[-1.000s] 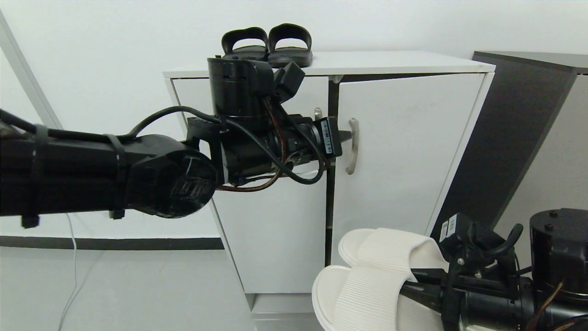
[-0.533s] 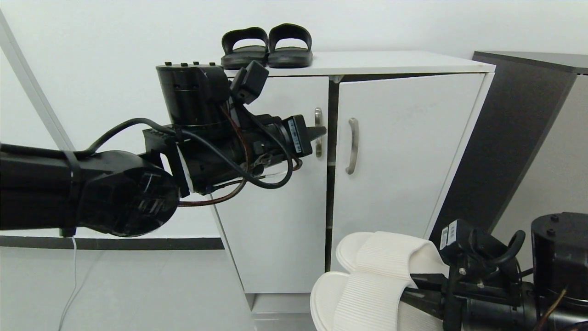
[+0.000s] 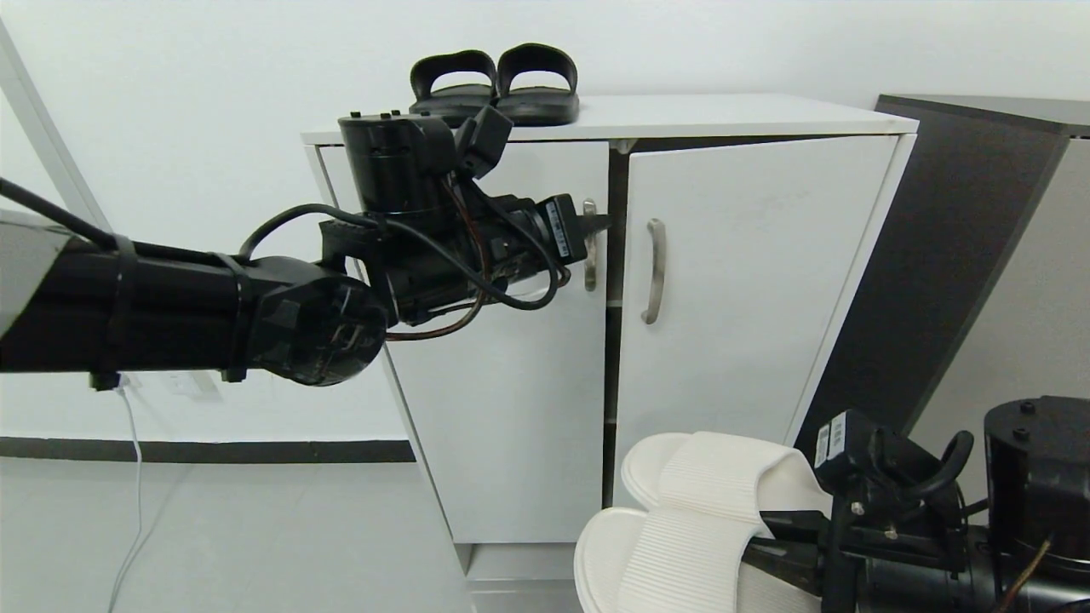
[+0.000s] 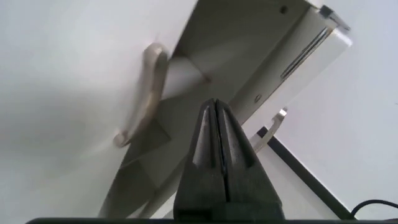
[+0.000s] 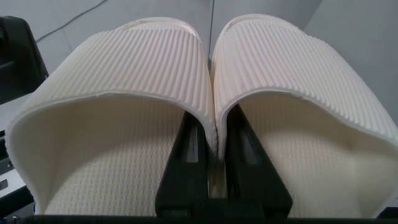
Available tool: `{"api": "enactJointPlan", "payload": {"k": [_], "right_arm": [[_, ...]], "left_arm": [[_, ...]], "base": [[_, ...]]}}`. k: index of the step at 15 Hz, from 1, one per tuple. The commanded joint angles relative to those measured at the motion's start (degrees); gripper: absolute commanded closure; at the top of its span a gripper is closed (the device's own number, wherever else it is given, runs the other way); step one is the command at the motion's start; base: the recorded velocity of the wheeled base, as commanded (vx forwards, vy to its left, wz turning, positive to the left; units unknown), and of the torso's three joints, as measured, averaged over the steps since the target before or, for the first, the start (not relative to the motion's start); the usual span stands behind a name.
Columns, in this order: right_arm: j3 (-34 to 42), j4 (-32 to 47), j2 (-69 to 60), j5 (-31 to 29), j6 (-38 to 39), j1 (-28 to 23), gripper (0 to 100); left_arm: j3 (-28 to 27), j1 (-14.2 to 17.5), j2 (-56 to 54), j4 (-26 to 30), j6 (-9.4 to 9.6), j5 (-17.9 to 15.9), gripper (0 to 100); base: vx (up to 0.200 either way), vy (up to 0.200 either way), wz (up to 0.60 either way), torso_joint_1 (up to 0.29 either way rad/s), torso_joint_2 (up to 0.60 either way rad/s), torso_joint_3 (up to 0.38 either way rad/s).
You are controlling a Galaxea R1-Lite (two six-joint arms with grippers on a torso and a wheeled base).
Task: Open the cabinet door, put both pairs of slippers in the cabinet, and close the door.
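Head view
- Cabinet (image 3: 724,115): a white unit with 2 doors is seen against a pale wall (image 3: 213,102).
- Left door (image 3: 511,409): it is shown flush with the frame.
- Right door (image 3: 749,281): it is stood slightly ajar, and a dark gap is shown along its top edge.
- Black slippers (image 3: 496,81): 1 pair is laid side by side on the cabinet top, toward its left end.
- Left tool (image 3: 600,224): it is held level in front of the left door. Its tip is placed just beside the upper end of the left handle (image 3: 589,255); contact cannot be told.
- Right handle (image 3: 653,271): it is left untouched on the right door.
- Right tool (image 3: 766,532): it is held low, before the lower part of the right door.
- White slippers (image 3: 681,511): 1 pair is carried on the right tool, off the floor (image 3: 255,545), outside the cabinet.

Left wrist view
- Left tool (image 4: 215,112): its 2 fingers are pressed together with nothing between them.
- Handles: 2 curved handles are seen past the tip, 1 to either side of it.

Right wrist view
- Right tool (image 5: 213,127): 1 black finger is slid under each ribbed strap, and the 2 inner strap edges are pinched between the fingers.
- White slippers (image 5: 124,81): they are held side by side, straps touching.
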Motion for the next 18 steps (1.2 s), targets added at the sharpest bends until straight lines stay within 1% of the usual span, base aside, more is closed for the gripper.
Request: {"api": "enactJointPlan", "payload": {"k": [1, 4, 7, 9, 10, 11, 12, 13, 14, 15, 16, 17, 18], "right_arm": [[-0.1, -0.1, 0.1, 0.0, 0.0, 0.1, 100], [-0.1, 0.0, 0.2, 0.0, 0.0, 0.1, 100], [0.0, 0.0, 0.3, 0.0, 0.0, 0.2, 100], [0.2, 0.0, 0.3, 0.0, 0.0, 0.3, 100], [0.3, 0.0, 0.3, 0.0, 0.0, 0.4, 100], [0.3, 0.1, 0.3, 0.0, 0.0, 0.7, 100], [0.3, 0.1, 0.3, 0.0, 0.0, 0.9, 100], [0.3, 0.1, 0.4, 0.0, 0.0, 1.1, 100], [0.5, 0.1, 0.3, 0.0, 0.0, 1.3, 100], [0.6, 0.1, 0.3, 0.0, 0.0, 1.3, 100], [0.6, 0.1, 0.2, 0.0, 0.0, 1.3, 100], [0.6, 0.1, 0.1, 0.0, 0.0, 1.3, 100], [0.6, 0.0, 0.1, 0.0, 0.0, 1.3, 100]], "left_arm": [[-1.8, -0.4, 2.1, 0.0, -0.01, -0.2, 100], [-3.9, -2.2, 3.3, -0.2, -0.01, -0.4, 100], [-4.8, -2.9, 3.7, -0.2, -0.01, -0.2, 100], [-4.5, -3.6, 3.7, -0.2, -0.01, 0.3, 100], [-3.5, -3.9, 3.2, -0.3, 0.08, 0.4, 100], [-1.5, -5.0, 2.0, -0.9, 0.34, 0.5, 100], [1.0, -6.9, 1.0, -3.0, 0.34, 0.4, 100], [2.4, -8.7, 0.7, -4.8, 0.34, 0.2, 100], [3.8, -12.1, 0.8, -7.4, 0.78, 0.5, 100], [4.0, -12.8, 0.8, -7.6, 1.31, 0.5, 100], [3.8, -12.9, 0.8, -7.7, 1.49, 0.5, 100], [4.0, -12.1, 0.7, -7.8, 1.49, 0.6, 100], [4.3, -10.2, 0.3, -7.9, 1.57, 0.7, 100]], "base": [[0.000, 0.000, 0.00, 0.000, 0.00, 0.000], [0.000, 0.000, 0.00, 0.000, 0.00, 0.000], [0.000, 0.000, 0.00, 0.000, 0.00, 0.000], [-0.200, 0.000, 0.00, 0.002, 0.00, 0.002], [-0.200, 0.000, 0.00, 0.002, 0.00, -0.002], [-0.200, 0.000, 0.00, 0.002, 0.00, 0.002], [-0.200, 0.000, 0.00, -0.007, 0.00, -0.002], [-0.200, 0.000, 0.00, -0.007, 0.01, 0.002], [-0.200, 0.000, 0.00, 0.002, 0.00, 0.002], [-0.200, 0.000, 0.00, 0.002, 0.00, 0.007], [-0.200, 0.000, 0.00, 0.002, 0.00, 0.002], [0.000, 0.000, 0.00, 0.000, 0.00, 0.000], [0.000, 0.000, 0.00, 0.000, 0.00, 0.000]]}}
